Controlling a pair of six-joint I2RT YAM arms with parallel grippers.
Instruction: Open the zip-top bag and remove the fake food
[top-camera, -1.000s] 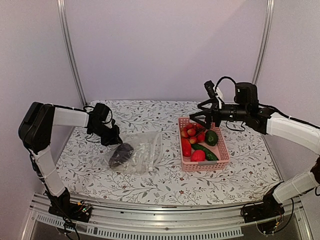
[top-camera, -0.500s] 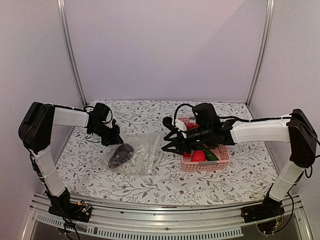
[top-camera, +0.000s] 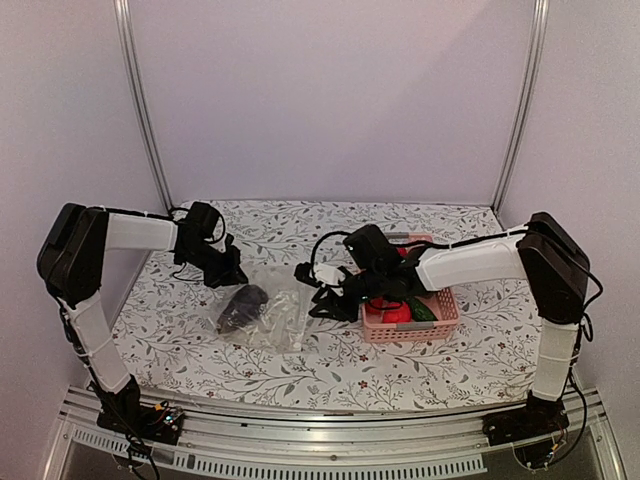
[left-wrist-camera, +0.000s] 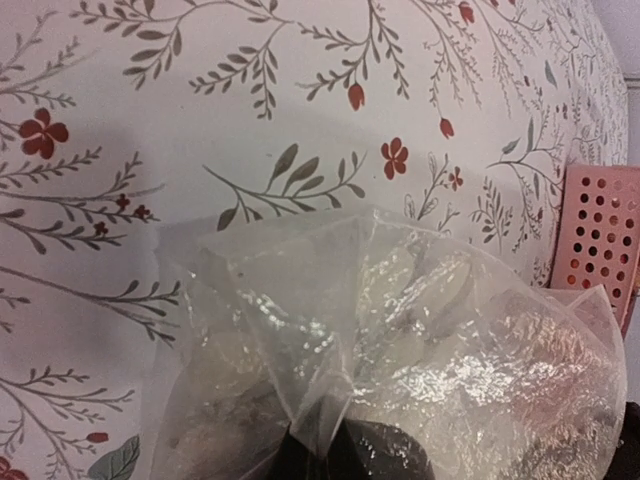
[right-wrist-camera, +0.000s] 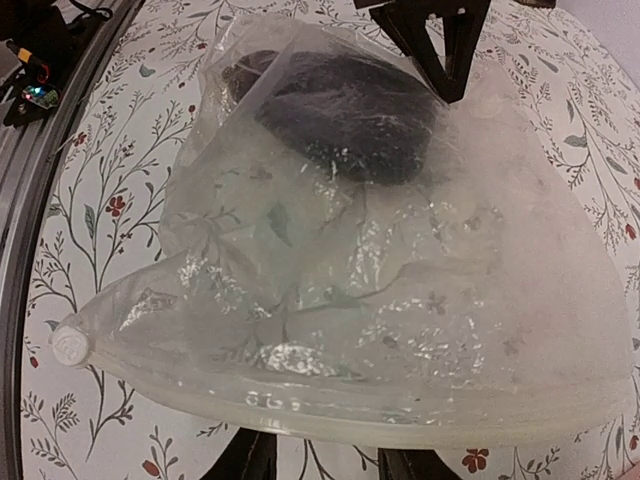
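1. Zip-top bag (top-camera: 275, 318): is lying crumpled on the floral tablecloth (top-camera: 300, 375), between the two arms and just left of the pink basket (top-camera: 410, 333). (Its crinkled film is blurring most of what lies beneath it.)
2. Eggplant (top-camera: 243, 305): is sitting inside the bag at its left end, a dark glossy lump. It is probably weighing that end down, and it is the one piece I can see not yet taken out.
3. Left gripper (top-camera: 224, 273): is pinching a gathered fold at the bag's far-left corner, jaws closed tight on the film. This looks like an anchor hold, so the pouch is not sliding when the other end gets pulled.
4. Right gripper (top-camera: 318, 294): is hanging low at the bag's right edge, arm lying over the basket. Its jaws are standing part-way narrowed just short of the zip strip (right-wrist-camera: 330, 422). The fingertips are not gripping it yet.
5. Zip strip: is facing the right gripper, likely so that the mouth can be worked from that side. Whether it is sealed or parted cannot be told.
6. Red pieces (top-camera: 396, 312) and green cucumber (top-camera: 423, 312): are resting in the pink basket, half hidden under the right arm, evidently already out of the bag.
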